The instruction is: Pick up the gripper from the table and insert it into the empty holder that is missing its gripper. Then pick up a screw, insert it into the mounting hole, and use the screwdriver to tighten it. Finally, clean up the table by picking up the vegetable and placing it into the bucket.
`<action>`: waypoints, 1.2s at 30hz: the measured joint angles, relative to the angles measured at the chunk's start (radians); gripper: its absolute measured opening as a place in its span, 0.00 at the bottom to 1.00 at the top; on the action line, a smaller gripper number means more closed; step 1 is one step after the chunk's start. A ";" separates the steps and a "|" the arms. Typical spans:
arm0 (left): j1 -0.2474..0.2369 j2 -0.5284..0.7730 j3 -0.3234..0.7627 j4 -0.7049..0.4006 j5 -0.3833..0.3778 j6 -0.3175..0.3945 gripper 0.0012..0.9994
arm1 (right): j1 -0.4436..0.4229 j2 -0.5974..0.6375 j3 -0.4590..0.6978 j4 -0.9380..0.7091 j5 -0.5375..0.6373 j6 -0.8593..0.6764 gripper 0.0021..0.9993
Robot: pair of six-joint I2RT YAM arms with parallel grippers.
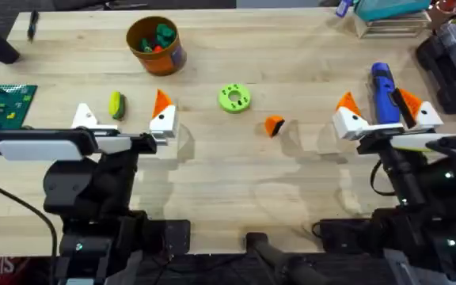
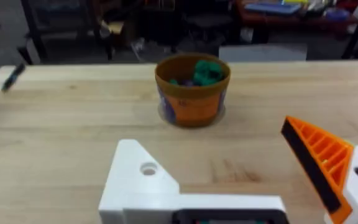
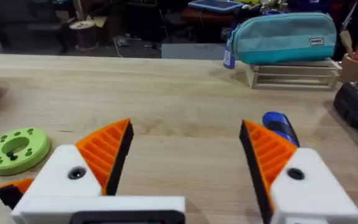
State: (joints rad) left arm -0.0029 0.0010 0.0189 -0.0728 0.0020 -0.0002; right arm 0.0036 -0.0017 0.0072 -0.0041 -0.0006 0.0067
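The small orange ribbed plastic fingertip piece (image 1: pixel 273 125) lies loose on the light wooden plank desk (image 1: pixel 291 182), between the green round disc (image 1: pixel 233 97) and the right gripper (image 1: pixel 386 111). It could skid or tip when pinched, being small and wedge-shaped. The left gripper (image 1: pixel 125 119), gaping wide, carries the bare white plastic finger base (image 2: pixel 143 180); the right gapes too, empty. Behind stand dark, cluttered shelves.

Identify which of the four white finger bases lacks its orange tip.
The empty holder, the left claw's outer finger base nearest the vegetable; the other three carry orange tips.
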 joint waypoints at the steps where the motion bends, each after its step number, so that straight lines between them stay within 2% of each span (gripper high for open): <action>1: 0.000 0.000 0.014 -0.039 -0.003 0.000 0.99 | 0.000 0.000 0.002 -0.003 0.000 0.000 1.00; 4: 0.000 0.016 0.091 -0.144 -0.017 0.000 0.99 | 0.000 0.003 0.025 -0.020 0.006 0.000 0.99; 9: 0.000 0.149 0.340 -0.315 -0.059 0.000 0.99 | 0.000 0.067 0.176 -0.140 0.029 0.013 0.99; 14: 0.000 0.398 0.617 -0.528 -0.090 0.000 0.99 | 0.000 0.222 0.380 -0.334 0.035 0.025 0.99; 19: 0.000 0.697 0.925 -0.798 -0.103 0.001 0.99 | 0.000 0.430 0.629 -0.572 0.038 0.031 0.99; 23: 0.000 0.875 1.112 -0.957 -0.104 0.001 0.99 | 0.000 0.590 0.835 -0.769 0.038 0.031 0.99; 27: 0.000 0.991 1.199 -0.963 -0.103 0.004 0.99 | 0.000 0.719 0.958 -0.862 0.038 0.031 0.99; 31: 0.004 1.061 1.211 -0.975 -0.110 0.009 0.99 | 0.000 0.790 0.981 -0.852 0.038 0.031 0.99; 34: 0.036 1.114 1.210 -1.020 -0.113 0.016 0.99 | 0.000 0.809 0.981 -0.856 0.038 0.031 0.99; 36: 0.076 1.159 1.199 -1.027 -0.113 0.018 0.99 | 0.000 0.815 0.981 -0.857 0.038 0.031 0.99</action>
State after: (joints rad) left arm 0.0730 1.1600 1.2176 -1.0995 -0.1108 0.0182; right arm 0.0036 0.8137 0.9882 -0.8616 0.0372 0.0376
